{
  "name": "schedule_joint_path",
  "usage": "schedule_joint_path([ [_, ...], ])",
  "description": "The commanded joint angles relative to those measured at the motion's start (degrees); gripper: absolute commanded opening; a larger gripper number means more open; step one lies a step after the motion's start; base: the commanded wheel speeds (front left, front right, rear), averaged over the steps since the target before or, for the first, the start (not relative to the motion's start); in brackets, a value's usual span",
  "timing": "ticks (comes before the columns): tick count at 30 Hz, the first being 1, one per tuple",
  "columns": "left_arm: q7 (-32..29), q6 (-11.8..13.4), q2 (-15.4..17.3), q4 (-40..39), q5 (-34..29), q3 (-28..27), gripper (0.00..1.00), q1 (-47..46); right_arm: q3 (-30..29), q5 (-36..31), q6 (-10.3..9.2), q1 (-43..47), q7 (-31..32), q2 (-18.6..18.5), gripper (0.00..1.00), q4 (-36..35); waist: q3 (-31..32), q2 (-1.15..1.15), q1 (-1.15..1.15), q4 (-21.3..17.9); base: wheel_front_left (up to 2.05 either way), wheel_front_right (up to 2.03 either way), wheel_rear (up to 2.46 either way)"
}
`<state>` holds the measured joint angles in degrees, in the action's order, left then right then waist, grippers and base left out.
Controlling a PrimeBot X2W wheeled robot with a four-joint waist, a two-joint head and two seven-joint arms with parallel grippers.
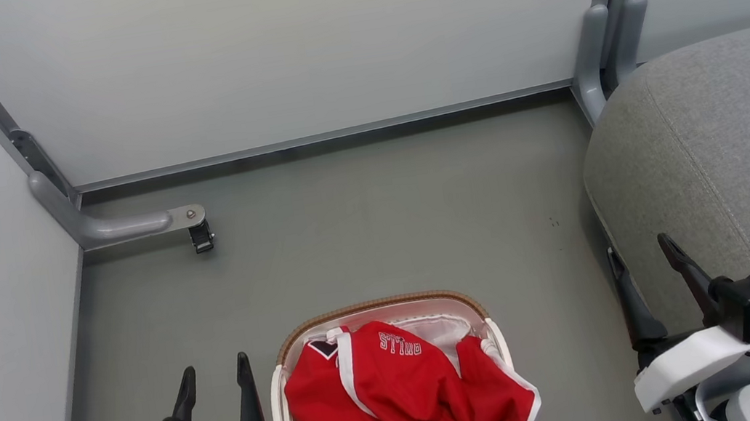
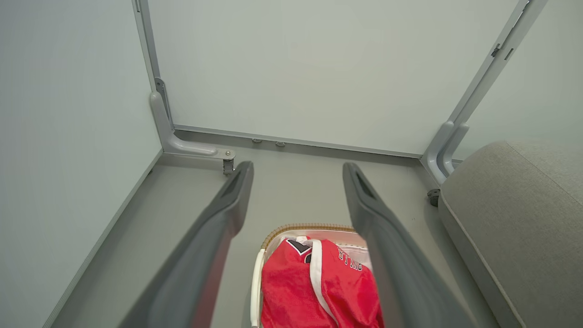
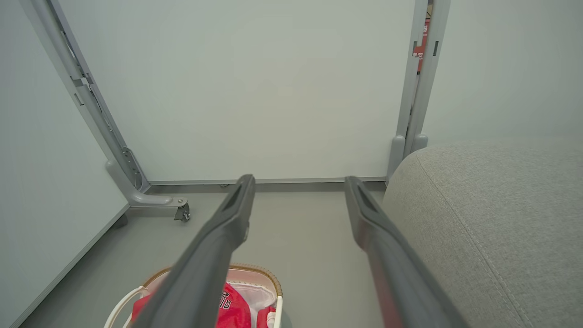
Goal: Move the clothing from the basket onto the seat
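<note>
Found the clothing [image 1: 401, 398] heaped in the basket [image 1: 374, 307] at bottom centre of the head view: glossy bright-red fabric, crumpled, with white trim bands and "BULLS" lettering upside down. Noted the basket's oval shape, brown woven-look rim and white cloth liner [image 1: 435, 327] showing inside at its upper right. Recorded the seat [image 1: 726, 146] at the right edge: grey coarse-weave upholstery, rounded corner, stitched seam. Stood apart from the basket, with smooth grey floor [image 1: 421, 226] between.

Saw the left gripper [image 1: 214, 365] at lower left, just beside the basket's left wall, dark tapered fingers spread apart, holding nothing. Saw the right gripper [image 1: 638, 247] at lower right, in front of the seat's left edge, fingers likewise spread, holding nothing; contact with the seat could not be told.

Logged matte pale panels [image 1: 279, 48] across the top and a grey metal foot with caster [image 1: 201, 236] at upper left.
</note>
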<state>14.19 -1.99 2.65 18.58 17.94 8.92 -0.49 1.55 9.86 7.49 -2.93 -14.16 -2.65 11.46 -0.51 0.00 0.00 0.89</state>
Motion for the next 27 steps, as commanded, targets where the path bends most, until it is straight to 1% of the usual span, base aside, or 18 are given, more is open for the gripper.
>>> schedule_joint_path([
  [1,0.47,0.16,0.37,0.07,-0.92,0.05,1.00,-0.55,0.06,-1.24,0.00,-0.19,-0.52,-0.35,1.00,0.10,0.02,0.00,0.00,0.01,0.00,0.00,0.00],
  [8,1.18,0.59,0.40,0.94,-3.14,0.71,1.00,-0.69,0.20,-3.88,0.00,-0.21,-1.17,-0.40,1.00,0.44,0.07,0.00,0.00,0.06,0.00,0.00,0.00],
  [27,0.99,1.01,0.40,1.79,-2.09,0.91,1.00,-0.95,0.07,-3.45,0.00,-0.26,-1.13,-0.39,1.00,0.66,0.11,0.00,0.00,-0.06,0.00,0.00,0.00],
])
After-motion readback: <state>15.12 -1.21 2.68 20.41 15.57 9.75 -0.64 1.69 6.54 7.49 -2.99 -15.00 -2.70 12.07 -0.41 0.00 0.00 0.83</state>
